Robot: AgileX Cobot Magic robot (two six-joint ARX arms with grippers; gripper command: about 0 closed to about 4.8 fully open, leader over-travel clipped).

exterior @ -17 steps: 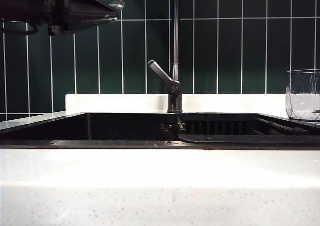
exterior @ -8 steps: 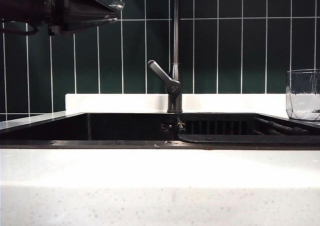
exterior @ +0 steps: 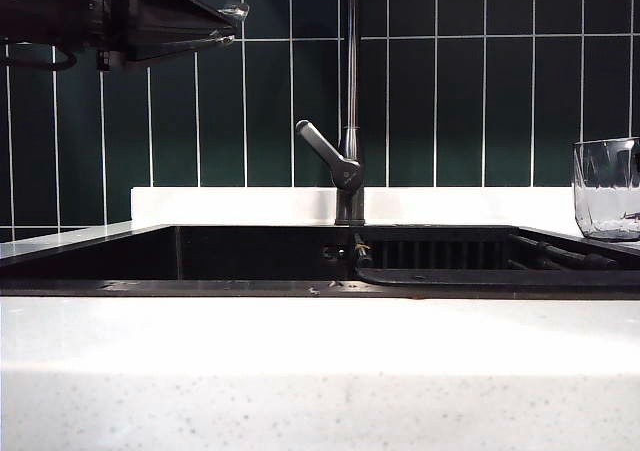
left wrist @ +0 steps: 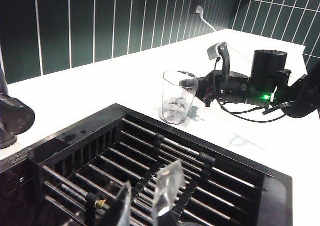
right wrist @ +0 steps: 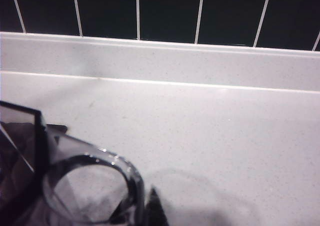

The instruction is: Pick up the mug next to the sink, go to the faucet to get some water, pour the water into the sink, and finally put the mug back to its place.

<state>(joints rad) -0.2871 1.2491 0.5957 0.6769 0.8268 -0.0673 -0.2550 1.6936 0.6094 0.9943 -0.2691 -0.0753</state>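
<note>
left fingers slightly parted over sink; right gripper at mug, grip unclear.

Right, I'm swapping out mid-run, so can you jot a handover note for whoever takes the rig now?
Left hand: open, empty, held high at the left of the exterior view, clear of the faucet.
Right hand: at the mug, fingers either side of it; cannot tell if it grips yet.
Mug: upright on the counter beside the sink.
Done: the reach only.
Left: lift, fill at faucet, pour into sink, put back.
</note>
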